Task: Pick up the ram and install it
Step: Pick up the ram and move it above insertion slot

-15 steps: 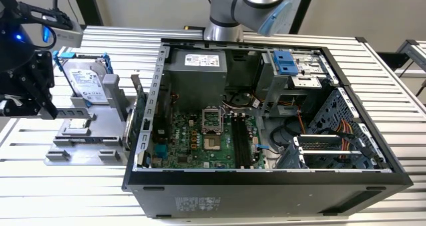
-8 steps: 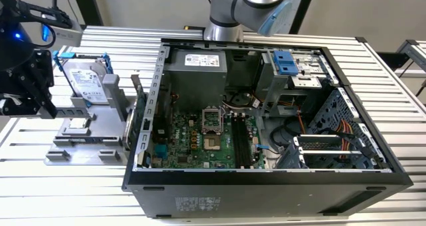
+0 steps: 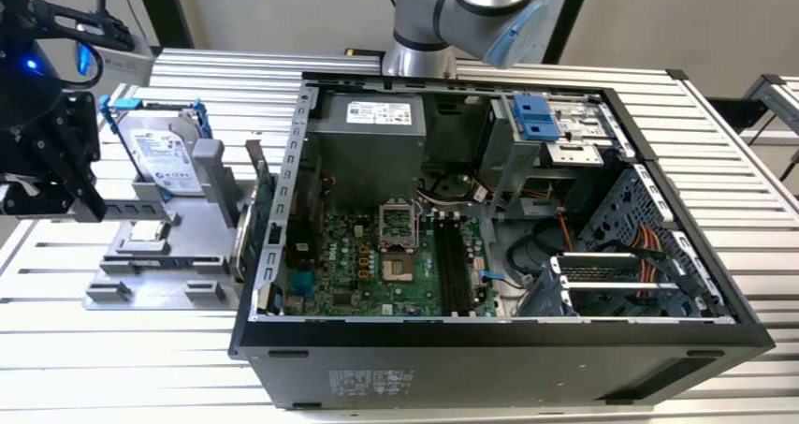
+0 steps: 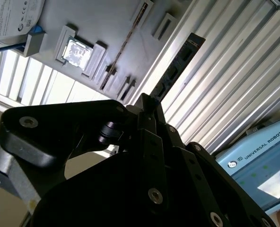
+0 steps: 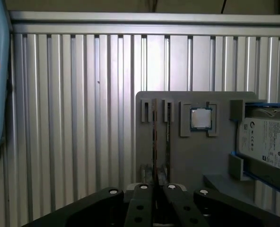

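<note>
In the second wrist view my gripper [image 4: 148, 105] is shut on the ram [image 4: 178, 66], a dark narrow stick with black chips. The stick juts out from the fingertips over the ribbed table, clear of the grey fixture [image 4: 107, 21]. A second thin stick [image 4: 126, 47] stands edge-on in a fixture slot. The first wrist view looks over the black fingers [image 5: 144, 194] onto the fixture [image 5: 196, 156] and its stick slots [image 5: 155, 137]. In the exterior view the gripper [image 3: 56, 162] hangs at the far left, left of the fixture [image 3: 150, 255]. The motherboard's black slots [image 3: 450, 265] lie inside the open computer case [image 3: 500, 335].
The fixture also carries a silver hard drive with blue handles [image 3: 163, 153] and a small square processor chip [image 5: 201, 118]. The case walls stand high around the motherboard. The arm's base [image 3: 437, 31] rises behind the case. A control pendant [image 4: 258, 161] lies on the table.
</note>
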Controlling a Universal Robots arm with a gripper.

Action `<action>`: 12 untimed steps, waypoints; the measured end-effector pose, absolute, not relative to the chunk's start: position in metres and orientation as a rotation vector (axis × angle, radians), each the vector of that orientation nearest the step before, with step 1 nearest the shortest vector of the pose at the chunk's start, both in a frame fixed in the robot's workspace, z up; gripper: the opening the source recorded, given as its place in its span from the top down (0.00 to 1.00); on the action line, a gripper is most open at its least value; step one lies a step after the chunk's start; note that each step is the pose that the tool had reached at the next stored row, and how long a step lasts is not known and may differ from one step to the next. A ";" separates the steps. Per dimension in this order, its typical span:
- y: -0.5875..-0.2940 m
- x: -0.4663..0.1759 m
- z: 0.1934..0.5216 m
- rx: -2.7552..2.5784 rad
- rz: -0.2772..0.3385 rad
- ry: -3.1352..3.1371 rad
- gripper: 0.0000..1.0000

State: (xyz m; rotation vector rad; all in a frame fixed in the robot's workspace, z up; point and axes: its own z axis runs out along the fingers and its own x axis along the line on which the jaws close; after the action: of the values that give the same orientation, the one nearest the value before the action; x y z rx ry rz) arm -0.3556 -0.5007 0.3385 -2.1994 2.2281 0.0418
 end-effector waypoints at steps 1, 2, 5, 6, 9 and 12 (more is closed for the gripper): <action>-0.501 -0.356 0.339 -2.199 0.042 2.228 1.00; -0.501 -0.356 0.339 -2.199 0.042 2.228 1.00; -0.501 -0.356 0.340 -2.199 0.042 2.228 1.00; -0.501 -0.356 0.340 -2.199 0.042 2.228 1.00; -0.501 -0.356 0.342 -2.199 0.042 2.228 1.00; -0.501 -0.356 0.343 -2.199 0.042 2.228 1.00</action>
State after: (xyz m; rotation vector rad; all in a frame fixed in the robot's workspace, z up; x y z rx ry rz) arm -0.3556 -0.5006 0.3428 -2.1993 2.2282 0.0418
